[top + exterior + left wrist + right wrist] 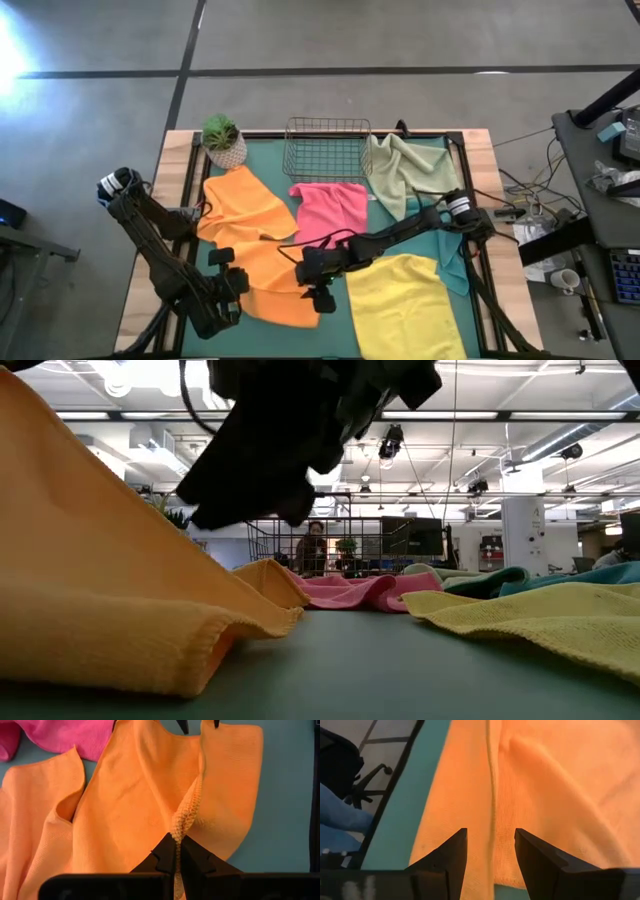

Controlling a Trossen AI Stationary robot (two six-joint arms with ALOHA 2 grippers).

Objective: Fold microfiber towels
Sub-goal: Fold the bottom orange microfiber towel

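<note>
A green mat (270, 150) covers the wood-edged table, and a square wire basket (327, 148) at its far middle serves as the landmark for everything else. Beside the basket toward the left arm's side stands a small potted plant (222, 140); on the other side lies the crumpled pale sage green microfiber towel (408, 170), with a strip of teal towel (452, 262) running from it toward the near edge. Just in front of the basket is the pink towel (330, 210), with one soft orange towel (240, 200) next to it below the plant. Nearer than that, a second orange towel (268, 285) is where both arms meet, and the yellow towel (405, 305) lies flat at the near edge on the right arm's side. From overhead the grippers' fingers cannot be read; the wrist cameras settle it. The left gripper (176, 851) is clenched on a bunched edge of the second orange towel (150, 805), pink cloth showing beyond it. The right gripper (490, 855) stands released, its fingers apart over the same orange cloth (545, 785) near its edge. Only the table-level camera shows that orange towel (90, 580) lifted into a steep slope.
</note>
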